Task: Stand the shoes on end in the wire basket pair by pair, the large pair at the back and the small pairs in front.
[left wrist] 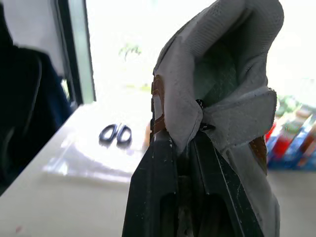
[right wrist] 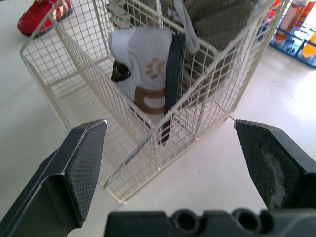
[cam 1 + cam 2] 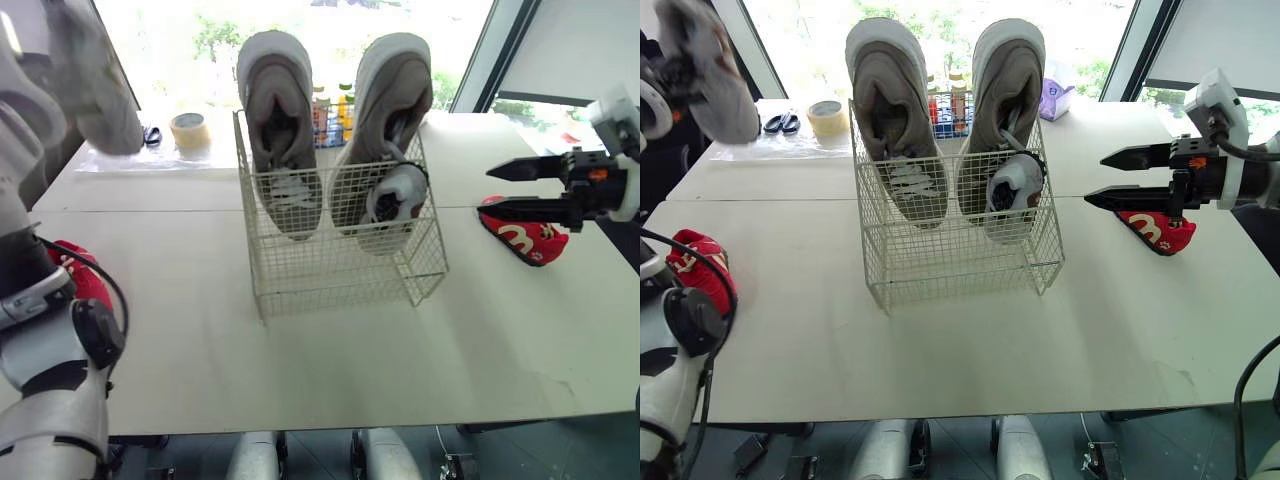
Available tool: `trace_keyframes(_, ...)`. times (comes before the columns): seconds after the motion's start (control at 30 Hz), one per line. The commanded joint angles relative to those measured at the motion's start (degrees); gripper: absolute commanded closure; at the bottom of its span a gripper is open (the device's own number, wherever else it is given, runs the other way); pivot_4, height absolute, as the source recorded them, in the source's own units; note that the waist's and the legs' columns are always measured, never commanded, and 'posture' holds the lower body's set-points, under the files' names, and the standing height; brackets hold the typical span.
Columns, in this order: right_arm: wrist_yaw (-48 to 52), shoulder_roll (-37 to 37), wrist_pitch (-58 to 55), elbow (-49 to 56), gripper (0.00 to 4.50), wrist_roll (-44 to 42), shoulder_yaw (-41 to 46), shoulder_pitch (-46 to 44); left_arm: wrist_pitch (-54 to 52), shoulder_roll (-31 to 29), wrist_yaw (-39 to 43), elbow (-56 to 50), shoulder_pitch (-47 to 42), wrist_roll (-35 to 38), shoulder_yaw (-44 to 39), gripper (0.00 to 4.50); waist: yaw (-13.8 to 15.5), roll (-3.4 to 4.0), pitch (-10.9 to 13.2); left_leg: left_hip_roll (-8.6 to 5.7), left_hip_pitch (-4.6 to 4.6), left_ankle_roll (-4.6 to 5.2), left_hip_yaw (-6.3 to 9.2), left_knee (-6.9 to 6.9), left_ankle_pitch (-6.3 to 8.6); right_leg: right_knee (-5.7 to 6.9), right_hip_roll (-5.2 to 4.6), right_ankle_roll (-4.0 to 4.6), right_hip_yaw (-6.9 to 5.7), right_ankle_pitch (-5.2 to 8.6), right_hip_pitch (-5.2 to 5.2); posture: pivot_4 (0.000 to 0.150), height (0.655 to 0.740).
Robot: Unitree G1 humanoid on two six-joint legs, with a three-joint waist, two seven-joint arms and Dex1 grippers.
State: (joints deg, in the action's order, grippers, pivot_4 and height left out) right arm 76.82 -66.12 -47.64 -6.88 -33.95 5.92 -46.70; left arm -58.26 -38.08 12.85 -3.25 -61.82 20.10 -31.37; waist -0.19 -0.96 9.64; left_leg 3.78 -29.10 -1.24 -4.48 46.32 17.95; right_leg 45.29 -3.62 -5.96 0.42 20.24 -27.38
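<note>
A cream wire basket (image 3: pixel 340 275) stands mid-table. Two large grey shoes (image 3: pixel 280 130) (image 3: pixel 388 115) stand on end at its back. A small white shoe (image 3: pixel 393 203) with an orange paw print stands in front of the right one. High at the far left, my left gripper (image 1: pixel 177 143) is shut on a second small white shoe (image 3: pixel 95 90), held in the air. My right gripper (image 3: pixel 487 191) hovers open to the right of the basket, well above the table, with a red shoe (image 3: pixel 530 238) lying on the table beyond it. Another red shoe (image 3: pixel 85 275) lies at the table's left edge.
A tape roll (image 3: pixel 189 132) and black scissors (image 3: pixel 780 122) lie on a plastic sheet at the back left. A crate of bottles (image 3: pixel 945 105) stands right behind the basket. Bare tabletop stretches in front of the basket and to both sides.
</note>
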Motion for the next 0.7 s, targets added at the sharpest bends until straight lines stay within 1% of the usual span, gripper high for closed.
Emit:
trace_keyframes(0.03,-0.3,-0.2,0.8,-0.1,0.0,-0.4,2.3,-1.5,2.2,2.0,0.7,-12.5,0.8,6.0,-1.9,4.48,0.0,0.0,0.0,-0.03,0.01,0.02,-0.02,0.0,0.01,0.0,-0.03,0.0,0.03,0.0,0.0,0.15,0.6609)
trace_keyframes(0.1,-0.2,0.5,1.8,-2.2,0.0,0.3,1.7,-2.6,-1.4,6.1,-1.0,-24.2,3.3,10.9,-0.3,4.48,-0.1,0.02,0.0,-0.03,0.03,0.03,-0.01,-0.02,0.02,0.0,-0.03,-0.01,0.06,0.0,0.02,0.15,0.6609)
trace_keyframes(0.17,-0.1,1.4,2.7,-4.7,0.0,1.0,0.7,-4.5,-5.0,10.8,-4.5,-30.9,3.4,14.9,0.0,4.48,0.0,0.0,0.0,-0.02,0.05,0.04,0.0,0.0,0.02,-0.01,-0.03,-0.01,0.09,0.0,0.06,0.15,0.6609)
trace_keyframes(0.27,0.4,3.2,3.8,-8.4,0.0,2.5,-0.9,-7.3,-6.4,12.5,-6.5,-34.0,3.3,16.4,2.4,4.48,-0.4,0.0,0.0,-0.03,0.07,0.04,0.01,0.04,0.02,0.04,0.01,-0.08,0.11,-0.04,0.05,0.15,0.6609)
trace_keyframes(0.33,0.9,4.0,4.5,-9.9,0.0,3.5,-1.7,-8.2,-7.0,14.6,-8.4,-35.4,3.5,18.3,3.1,4.48,-0.6,0.0,0.0,-0.02,0.21,0.05,-0.01,-0.06,0.02,0.05,0.03,-0.08,0.16,-0.04,0.08,0.15,0.6609)
trace_keyframes(0.4,1.3,4.5,4.9,-10.8,0.0,4.3,-2.3,-8.7,-7.6,16.0,-8.5,-37.4,6.1,20.5,4.7,4.48,-0.7,0.01,0.0,-0.01,0.29,0.05,-0.01,-0.11,0.03,0.07,0.05,-0.08,0.26,-0.04,0.07,0.15,0.6609)
trace_keyframes(0.5,1.9,5.1,5.2,-12.1,0.0,5.2,-3.1,-9.8,-8.3,19.4,-9.8,-39.1,9.4,25.3,3.7,4.48,-0.6,0.03,0.0,0.0,0.37,0.05,-0.06,-0.15,0.03,0.09,0.05,-0.08,0.38,-0.04,0.07,0.15,0.6609)
trace_keyframes(0.57,2.5,5.0,5.3,-13.0,0.0,5.6,-3.3,-10.3,-7.8,19.8,-10.8,-39.8,10.2,27.2,3.5,4.48,-0.4,0.0,0.0,0.0,0.38,0.05,-0.06,-0.12,0.03,0.1,0.04,-0.08,0.38,-0.04,0.09,0.15,0.6609)
trace_keyframes(0.67,3.0,5.1,5.4,-13.8,0.0,6.2,-3.5,-10.8,-5.8,16.6,-10.9,-39.2,10.3,26.2,4.2,4.48,-0.4,-0.01,0.0,-0.02,0.37,0.06,-0.04,-0.09,0.03,0.09,0.05,-0.08,0.37,-0.04,0.12,0.15,0.6609)
trace_keyframes(0.7,3.1,5.1,5.4,-13.7,0.0,6.3,-3.4,-10.7,-4.9,15.4,-11.3,-37.9,9.4,26.2,3.0,4.48,-0.4,-0.01,0.0,-0.03,0.38,0.06,-0.05,-0.1,0.03,0.08,0.05,-0.07,0.37,-0.04,0.12,0.15,0.6609)
